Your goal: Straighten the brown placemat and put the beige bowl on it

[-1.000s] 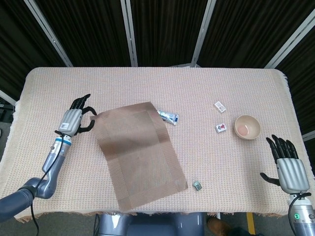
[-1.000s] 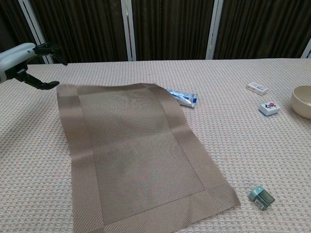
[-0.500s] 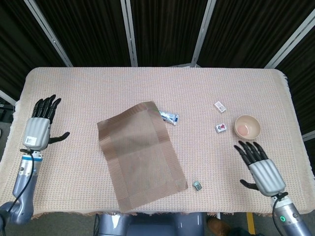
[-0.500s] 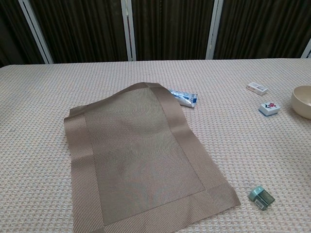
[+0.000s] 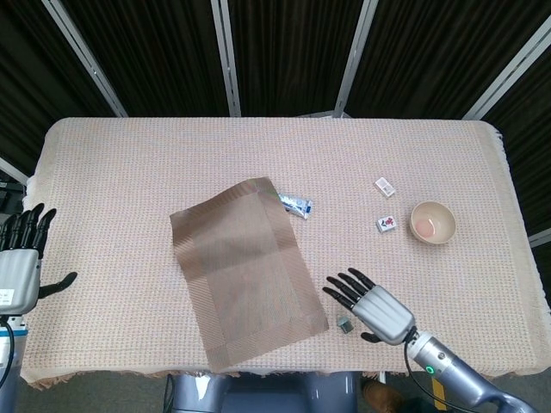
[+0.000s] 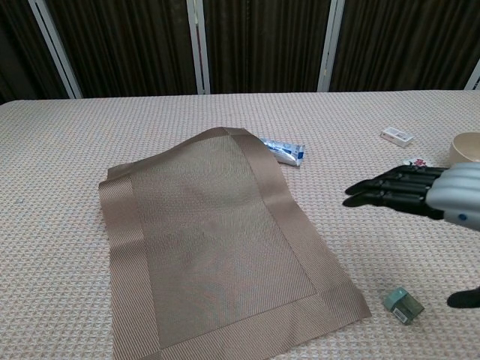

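The brown placemat [image 5: 245, 271] [image 6: 214, 240] lies askew on the table, its long side running from upper left to lower right. The beige bowl [image 5: 432, 222] [image 6: 466, 149] stands far to the right, apart from the mat. My right hand [image 5: 372, 307] [image 6: 420, 192] hovers open with fingers stretched out flat, just right of the mat's near right corner and over a small green block [image 5: 344, 324] [image 6: 403, 305]. At the table's left edge my left hand [image 5: 21, 267] is open with fingers spread, well away from the mat; the chest view does not show it.
A blue and white tube [image 5: 294, 205] [image 6: 283, 149] lies against the mat's far right corner. Two small white tiles [image 5: 385, 187] [image 5: 386, 224] sit between the mat and the bowl. The woven cloth [image 5: 129, 155] covers the whole table.
My left hand let go of the mat's far left corner and drew back to the left edge. My right hand swept left from the right edge toward the mat's near right corner.
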Available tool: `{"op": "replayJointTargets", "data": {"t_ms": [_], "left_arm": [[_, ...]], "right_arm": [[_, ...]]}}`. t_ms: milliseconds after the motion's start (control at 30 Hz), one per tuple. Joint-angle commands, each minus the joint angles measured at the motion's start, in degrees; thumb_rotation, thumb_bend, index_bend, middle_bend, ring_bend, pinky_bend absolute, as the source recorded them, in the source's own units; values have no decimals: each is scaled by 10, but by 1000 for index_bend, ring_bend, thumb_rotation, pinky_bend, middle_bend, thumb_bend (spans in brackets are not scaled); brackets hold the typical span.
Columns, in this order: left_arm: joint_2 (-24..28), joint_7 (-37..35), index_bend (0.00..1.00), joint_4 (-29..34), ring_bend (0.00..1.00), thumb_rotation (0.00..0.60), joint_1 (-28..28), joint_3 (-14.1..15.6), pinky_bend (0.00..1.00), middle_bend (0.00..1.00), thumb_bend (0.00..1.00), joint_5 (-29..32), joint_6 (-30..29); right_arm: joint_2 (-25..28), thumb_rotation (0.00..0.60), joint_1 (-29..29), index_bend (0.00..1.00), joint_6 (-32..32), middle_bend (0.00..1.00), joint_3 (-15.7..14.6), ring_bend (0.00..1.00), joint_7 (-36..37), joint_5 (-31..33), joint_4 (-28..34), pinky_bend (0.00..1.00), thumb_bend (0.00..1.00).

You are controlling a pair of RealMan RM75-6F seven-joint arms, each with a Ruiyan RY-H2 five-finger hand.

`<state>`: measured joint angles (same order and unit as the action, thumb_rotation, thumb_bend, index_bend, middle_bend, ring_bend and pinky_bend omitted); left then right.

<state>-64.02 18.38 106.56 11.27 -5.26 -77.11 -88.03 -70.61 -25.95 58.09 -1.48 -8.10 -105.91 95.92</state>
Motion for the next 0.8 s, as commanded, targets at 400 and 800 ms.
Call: {"op": "replayJointTargets", "data": {"t_ms": [400,800], "left_arm": [[-6,-9,0,-22,0,600,0,-3,0,0,0,-6,13],[-8,-15,0,-28,0,600,3,-10,0,0,0,8,29]], "right_arm": [[-119,600,-59,94,-102,0,11,0,-100,43,-46,0,0],[-161,600,-74,107,-101,0,21,0,-117,73,-83,0,0]]}}
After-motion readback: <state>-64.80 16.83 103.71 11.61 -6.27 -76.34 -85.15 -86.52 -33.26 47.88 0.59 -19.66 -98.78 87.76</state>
